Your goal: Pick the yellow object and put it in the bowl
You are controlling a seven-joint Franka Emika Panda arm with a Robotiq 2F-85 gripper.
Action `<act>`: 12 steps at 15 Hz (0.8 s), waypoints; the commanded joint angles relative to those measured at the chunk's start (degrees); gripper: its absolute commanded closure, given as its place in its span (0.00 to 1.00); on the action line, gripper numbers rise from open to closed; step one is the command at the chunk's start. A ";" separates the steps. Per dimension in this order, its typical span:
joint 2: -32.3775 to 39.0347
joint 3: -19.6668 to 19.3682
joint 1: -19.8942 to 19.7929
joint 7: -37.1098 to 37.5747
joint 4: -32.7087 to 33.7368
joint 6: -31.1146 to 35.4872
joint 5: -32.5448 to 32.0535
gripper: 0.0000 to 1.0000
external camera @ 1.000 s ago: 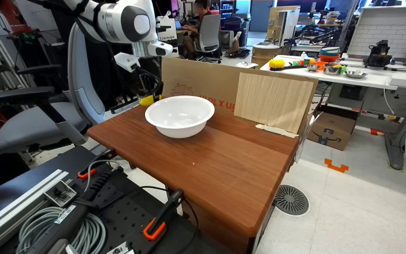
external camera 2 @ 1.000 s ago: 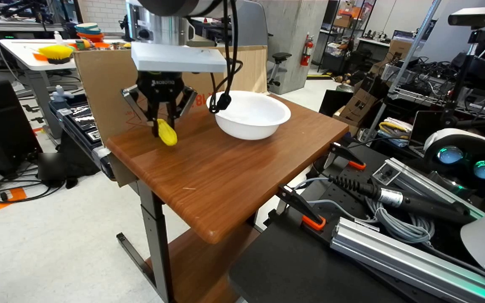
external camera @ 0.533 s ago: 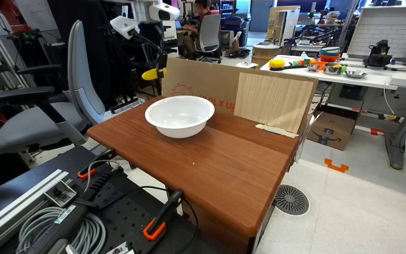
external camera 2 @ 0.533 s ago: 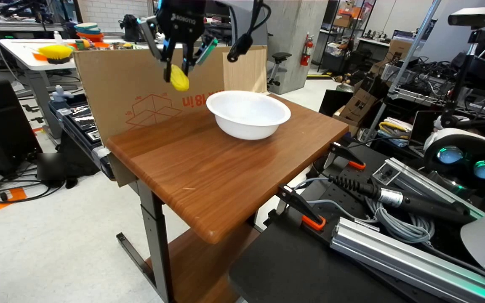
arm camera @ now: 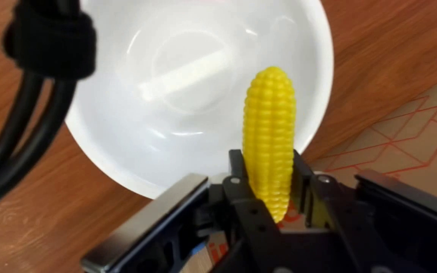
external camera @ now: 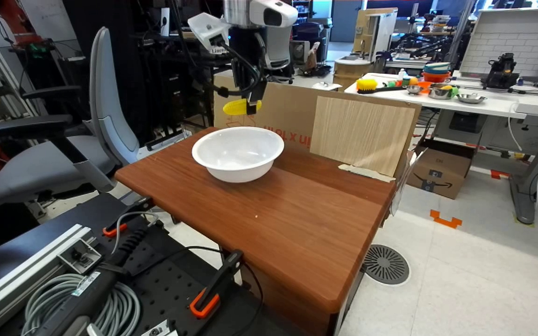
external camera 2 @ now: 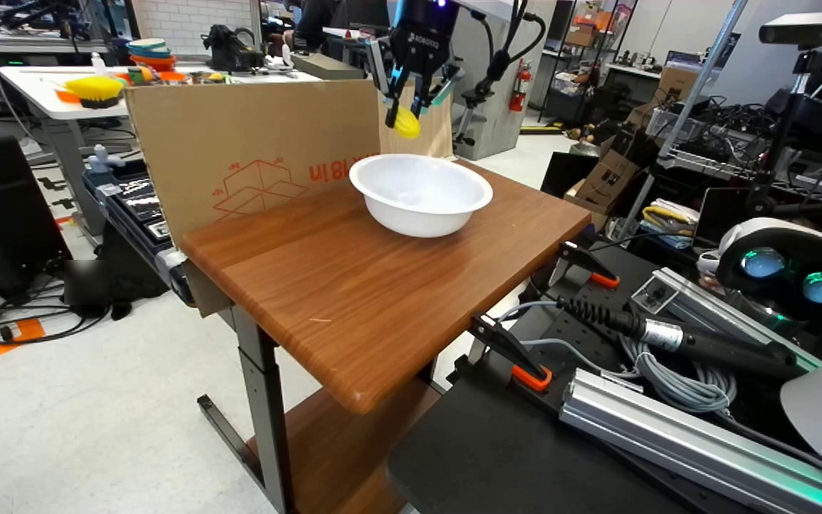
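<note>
The yellow object is a bumpy, corn-shaped piece, seen in both exterior views point(external camera: 235, 107) point(external camera 2: 409, 125) and in the wrist view point(arm camera: 269, 113). My gripper is shut on it, with a black finger on each side point(arm camera: 268, 163); it also shows in both exterior views point(external camera: 251, 106) point(external camera 2: 404, 114). The yellow object is held in the air above the bowl's level. The white bowl point(external camera: 239, 173) stands upright on the table, also in an exterior view point(external camera 2: 418, 223). In the wrist view the bowl's inside point(arm camera: 188, 76) holds nothing visible. The yellow object overlaps the bowl's rim there.
The brown table point(external camera: 269, 233) carries the bowl. A cardboard sheet point(external camera 2: 261, 135) stands along its edge, with a light wood panel point(external camera: 364, 135) against it. Black clamps point(external camera 2: 511, 350) grip the opposite edge. Cables point(arm camera: 40, 113) hang beside the gripper.
The gripper has risen from low over the table with the yellow object, then moved across toward the bowl. The bowl has not moved.
</note>
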 commanded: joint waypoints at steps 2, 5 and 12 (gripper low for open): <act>5.43 0.14 -0.90 -1.40 2.47 -3.05 0.55 0.92; 8.06 0.52 -0.23 -1.00 3.58 -3.60 0.50 0.92; 9.32 0.62 0.39 -1.01 3.77 -8.90 -0.48 0.24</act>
